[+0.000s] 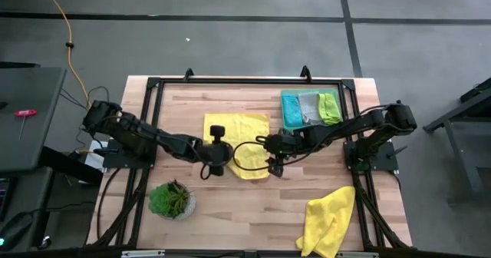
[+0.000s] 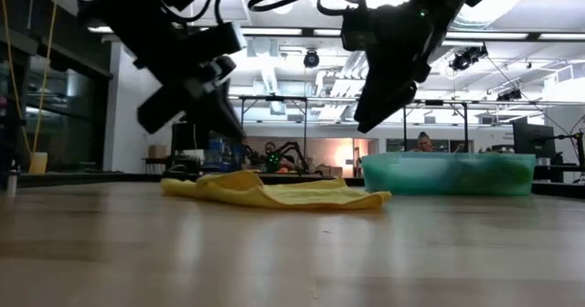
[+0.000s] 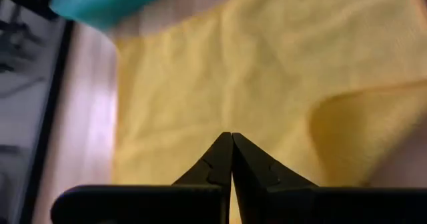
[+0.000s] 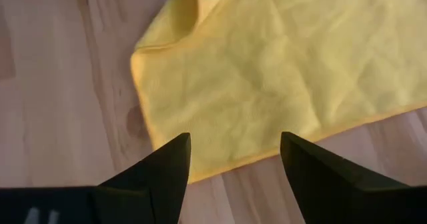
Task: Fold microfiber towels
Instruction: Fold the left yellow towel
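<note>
Yellow towel (image 1: 239,137) lies spread at frame centre in the high view; left gripper (image 1: 217,160) reaches in from the left over its lower-left edge, fingers pressed together, right gripper (image 1: 274,164) from the right at its lower-right corner, fingers about half open, both holding nothing
</note>
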